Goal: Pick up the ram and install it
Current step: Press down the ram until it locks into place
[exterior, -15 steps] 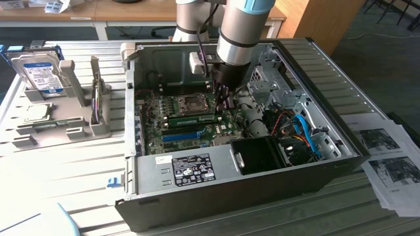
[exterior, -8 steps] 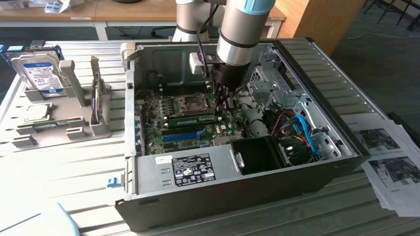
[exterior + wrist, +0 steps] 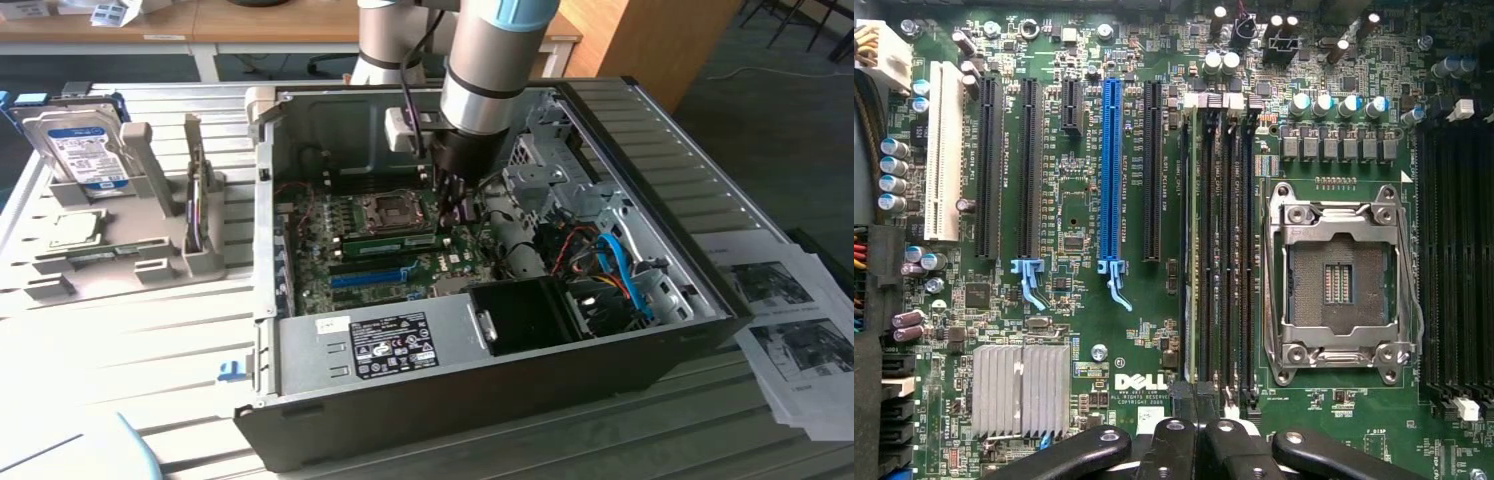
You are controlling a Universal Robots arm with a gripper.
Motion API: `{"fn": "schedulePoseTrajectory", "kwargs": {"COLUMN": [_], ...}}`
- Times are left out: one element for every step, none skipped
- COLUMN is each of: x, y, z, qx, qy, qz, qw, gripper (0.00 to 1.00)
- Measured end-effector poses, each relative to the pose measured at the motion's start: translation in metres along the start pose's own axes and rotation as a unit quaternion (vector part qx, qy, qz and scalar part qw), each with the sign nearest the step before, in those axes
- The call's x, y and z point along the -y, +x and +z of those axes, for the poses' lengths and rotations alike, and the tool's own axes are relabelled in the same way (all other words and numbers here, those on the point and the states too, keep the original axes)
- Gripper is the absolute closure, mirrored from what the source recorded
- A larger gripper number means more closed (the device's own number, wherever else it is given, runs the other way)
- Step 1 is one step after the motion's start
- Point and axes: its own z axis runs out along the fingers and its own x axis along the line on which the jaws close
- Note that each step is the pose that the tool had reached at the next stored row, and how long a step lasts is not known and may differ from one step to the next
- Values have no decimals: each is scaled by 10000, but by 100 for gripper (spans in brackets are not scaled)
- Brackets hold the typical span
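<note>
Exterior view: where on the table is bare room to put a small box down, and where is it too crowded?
Free: the table on the exterior view's left, bordered by the grey holder and the computer case; also the patch between the case's dark side and the papers. Crowded: inside the case, where the arm reaches among cables.

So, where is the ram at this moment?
In the exterior view the ram stands in a slot inside the computer case, between the CPU socket and the blue slot, by the shut pincer.
</note>
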Motion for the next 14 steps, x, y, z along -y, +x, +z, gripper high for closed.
{"fn": "schedulePoseTrajectory", "kwargs": {"x": [0,0,0,1,1,0,0,0,0,1,1,1,1,0], "y": [0,0,0,0,0,0,0,0,0,-2,-6,-7,-7,-7], "z": [2,6,9,9,9,9,9,9,9,10,10,10,10,10], "qx": [0,1,1,0,0,0,0,0,0,1,1,1,0,0], "qy": [0,0,0,0,0,0,0,0,0,0,0,0,0,0], "qz": [0,0,0,0,0,0,0,0,0,0,0,0,0,0], "qw": [10000,10000,10000,10000,10000,10000,10000,10000,10000,10000,10000,10000,10000,10000], "gripper": [91,91,91,91,91,91,91,91,91,91,91,91,91,91]}}
